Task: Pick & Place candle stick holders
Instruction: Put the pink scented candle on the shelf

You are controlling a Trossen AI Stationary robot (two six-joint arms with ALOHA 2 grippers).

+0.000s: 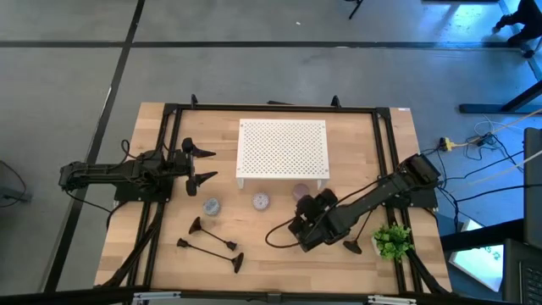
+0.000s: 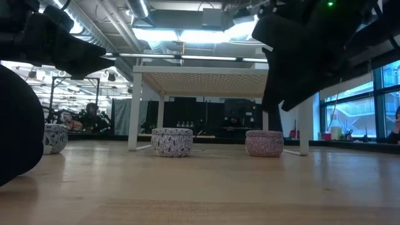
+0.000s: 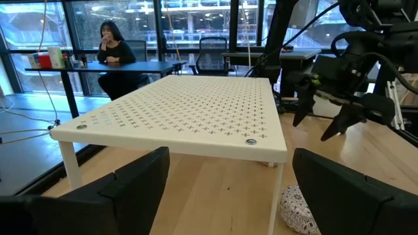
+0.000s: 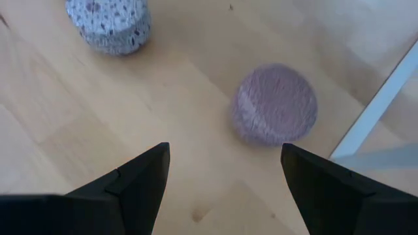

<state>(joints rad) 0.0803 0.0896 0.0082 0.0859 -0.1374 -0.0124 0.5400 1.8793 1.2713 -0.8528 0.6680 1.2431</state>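
Candle stick holders (image 1: 212, 243) lie flat on the wooden desk (image 1: 271, 271), in its front left part as the high view shows it: two slim black ones, each with a thin stem and a round flared base, one with its stem running toward the other, so that they nearly meet at the right end. A third black holder (image 1: 353, 247) lies on the right part of the desk, just beside a small green plant (image 1: 392, 241) and close to the right arm. No tool touches any of them. Behind the two holders stand three small round patterned tins in a row: a bluish one (image 1: 211, 206) on the left, a white and purple one (image 1: 260, 201) in the middle and a pink one (image 1: 301, 191) on the right. Behind the tins stands a white perforated shelf (image 1: 282, 150) on thin legs, in the middle of the desk. The right tool (image 1: 306, 219) hangs low near the pink tin, its fingers spread apart and holding nothing; the right wrist view shows bare wood between them. The left tool (image 1: 203, 165) hovers at the left side of the shelf, pointing toward it, also released and empty. In the left wrist view a person (image 3: 116, 55) sits at a table in the room beyond the desk.
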